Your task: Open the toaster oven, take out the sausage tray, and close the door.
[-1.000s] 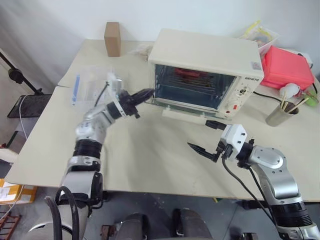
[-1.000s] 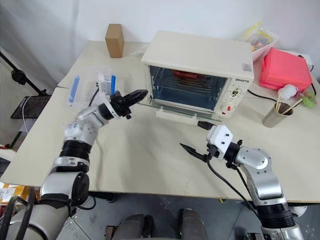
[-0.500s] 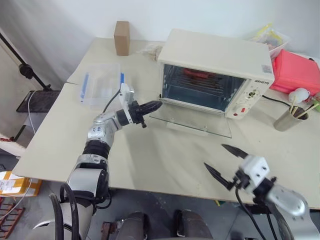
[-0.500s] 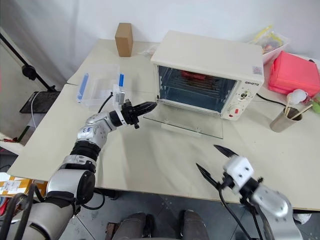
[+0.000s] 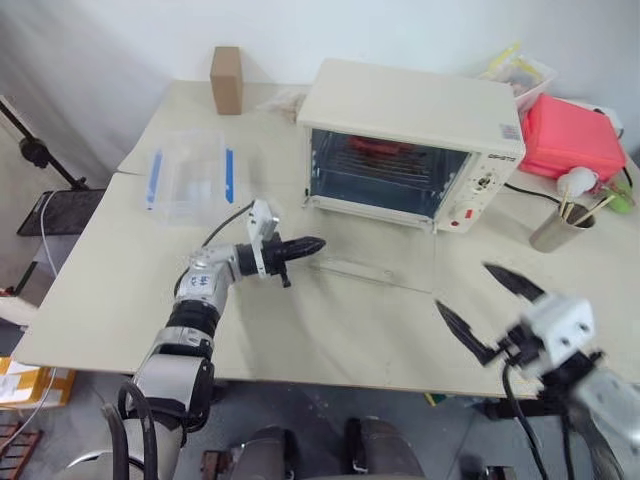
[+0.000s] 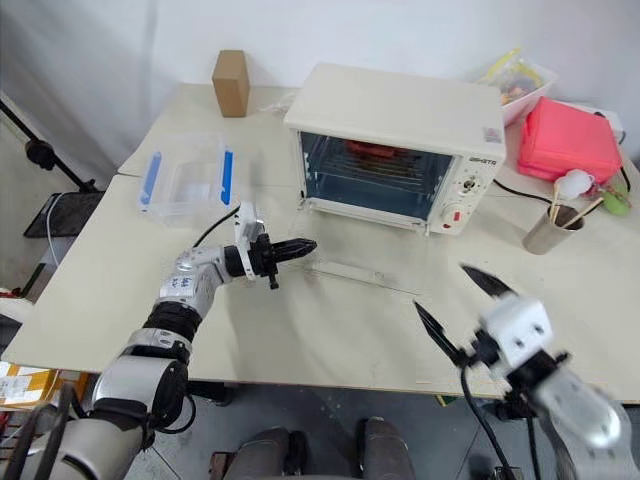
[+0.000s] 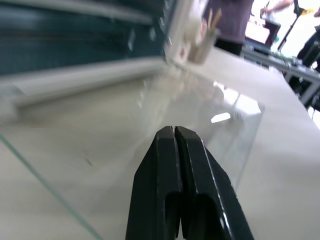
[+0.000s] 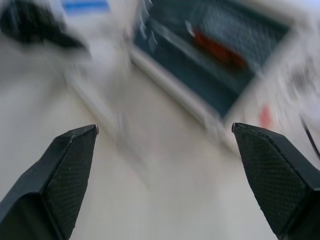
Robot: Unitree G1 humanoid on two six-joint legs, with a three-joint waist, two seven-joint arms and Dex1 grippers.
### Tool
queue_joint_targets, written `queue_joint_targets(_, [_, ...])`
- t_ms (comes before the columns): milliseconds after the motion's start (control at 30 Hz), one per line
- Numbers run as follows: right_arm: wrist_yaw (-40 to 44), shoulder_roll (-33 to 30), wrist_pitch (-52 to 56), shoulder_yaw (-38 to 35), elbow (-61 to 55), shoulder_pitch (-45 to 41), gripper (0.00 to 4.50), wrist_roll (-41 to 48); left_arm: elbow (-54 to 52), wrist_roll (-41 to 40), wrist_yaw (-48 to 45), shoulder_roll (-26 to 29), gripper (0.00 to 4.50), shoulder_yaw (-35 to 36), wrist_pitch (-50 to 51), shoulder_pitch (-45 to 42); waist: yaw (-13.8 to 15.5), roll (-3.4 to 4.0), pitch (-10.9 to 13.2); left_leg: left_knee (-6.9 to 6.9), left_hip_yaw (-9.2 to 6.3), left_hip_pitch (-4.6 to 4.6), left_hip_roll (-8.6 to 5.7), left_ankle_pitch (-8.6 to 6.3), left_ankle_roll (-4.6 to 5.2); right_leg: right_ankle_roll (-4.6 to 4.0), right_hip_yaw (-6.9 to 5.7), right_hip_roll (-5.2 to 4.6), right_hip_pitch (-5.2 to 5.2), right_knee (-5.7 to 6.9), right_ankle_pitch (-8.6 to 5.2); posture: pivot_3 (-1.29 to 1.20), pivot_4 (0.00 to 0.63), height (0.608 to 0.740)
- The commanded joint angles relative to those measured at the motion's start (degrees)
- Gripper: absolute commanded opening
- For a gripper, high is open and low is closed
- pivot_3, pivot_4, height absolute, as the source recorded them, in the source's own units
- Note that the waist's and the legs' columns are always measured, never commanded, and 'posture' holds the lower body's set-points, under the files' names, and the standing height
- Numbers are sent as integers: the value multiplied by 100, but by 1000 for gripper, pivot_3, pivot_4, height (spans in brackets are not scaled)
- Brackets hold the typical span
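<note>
Silver-grey jointed arms with black rings are carrying white wrist blocks (each trailing a black cable); both the left end effector (image 5: 305, 243) and the right end effector (image 5: 490, 310) are wearing tapered black fingers.

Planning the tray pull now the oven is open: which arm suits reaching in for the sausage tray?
Probably the right: the right gripper is open before the toaster oven. The left gripper is shut by the lowered door.

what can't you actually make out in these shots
- Tray: deep inside the oven in the head views, behind rack bars; the sausage count is unreadable.
- Door: lying open and see-through; its handle is hard to trace.
- Right wrist view: motion blur smears the oven and the table around the open right tool.
- Left wrist view: whether the shut left tool touches the glass is unclear.
</note>
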Motion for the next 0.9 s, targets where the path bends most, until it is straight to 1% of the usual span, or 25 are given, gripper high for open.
queue_joint_targets(33, [-237,18,523,534,61,-683,4500,-193,-313,-1,191,87,657,78,-19,132,43,1,0,-2,-1,-3,0,0,0,-4,-1,0,-4,2,-2,0,150,740])
queue_joint_targets(100, [-353,105,581,1029,388,-1321,4500,-583,-561,-71,273,111,1255,135,36,299,63,0,0,-4,-13,-9,0,1,-1,-4,-12,0,-7,10,-2,0,150,740])
queue_joint_targets(167, [-708,336,624,1558,963,-2151,4500,-1216,-1071,-243,339,157,1782,255,151,567,44,1,0,1,-8,-14,-2,-1,3,-4,-11,-1,-7,20,-2,0,150,740])
queue_joint_targets(267, [-1020,514,605,2074,1744,-2996,4500,-2011,-1943,-502,493,253,2684,429,419,997,-13,0,0,13,8,-22,-3,0,12,-2,-8,-6,-10,24,-1,0,150,740])
queue_joint_targets(300, [-1156,556,703,2206,2017,-3246,4500,-2287,-2227,-574,571,295,2984,495,495,1145,-18,0,0,15,5,-22,-2,1,12,-2,-10,-6,-12,27,-1,0,150,740])
queue_joint_targets(333, [-1336,666,555,2285,2418,-3551,4500,-2492,-2587,-637,646,363,3281,565,560,1344,-18,0,0,14,4,-23,-2,1,12,-2,-10,-6,-14,30,-1,0,150,740])
queue_joint_targets(433, [-1561,864,275,2467,3347,-4136,4500,-2859,-3402,-853,855,480,4101,725,743,1786,-29,1,0,10,-1,-24,-1,3,8,-2,-13,-5,-19,36,-1,0,150,740])
queue_joint_targets(500, [-1692,835,-63,2642,3977,-4448,4500,-3221,-3907,-947,935,549,4477,777,789,2054,-60,0,0,11,-8,-26,-1,2,8,-2,-17,-6,-17,36,-1,0,150,740])
queue_joint_targets(533, [-1730,831,-199,2678,4169,-4532,4500,-3319,-4061,-976,977,570,4477,779,813,2135,-60,0,0,9,-7,-29,-3,2,8,-2,-17,-9,-17,34,-1,0,150,740])
queue_joint_targets(600, [-1970,824,-558,2944,5015,-5024,4500,-3785,-4642,-1261,1296,595,4477,992,1149,2452,-106,0,0,10,-10,-29,-5,2,8,-1,-17,-10,-16,34,-1,0,150,740])
queue_joint_targets(733, [-2450,940,-715,3104,6315,-5805,4500,-4303,-5401,-1549,1504,764,4477,1099,1567,3063,-159,4,2,7,-4,-27,-3,4,5,-1,-14,-8,-17,33,-1,0,150,740])
queue_joint_targets(800, [-2597,991,-874,3123,6705,-6040,4500,-4412,-5546,-1609,1537,842,4477,1088,1678,3239,-162,4,3,1,-7,-25,0,7,0,-2,-15,-6,-18,36,-1,0,150,740])
queue_joint_targets(900, [-2512,1090,-812,3139,7121,-6217,4500,-4440,-5610,-1637,1536,913,4477,1045,1719,3328,-161,5,3,-1,-8,-25,1,8,-2,-3,-16,-4,-19,36,-2,0,150,740])
